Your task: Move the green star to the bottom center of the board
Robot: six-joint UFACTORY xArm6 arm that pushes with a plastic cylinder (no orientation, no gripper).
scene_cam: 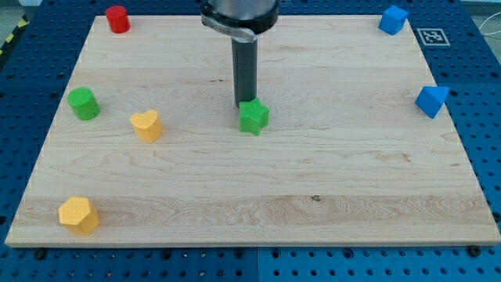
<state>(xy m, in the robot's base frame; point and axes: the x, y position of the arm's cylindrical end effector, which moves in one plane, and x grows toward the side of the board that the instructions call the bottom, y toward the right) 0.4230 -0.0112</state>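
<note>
Since the green star needs to slide toward the view's bottom center of the table, my tip sits right behind its top edge, apparently touching, holding nothing since it's just a rod, so pushing downward makes sense.

Single view: high, beyond board's bottom edge, angled down, whole board framed.
</note>
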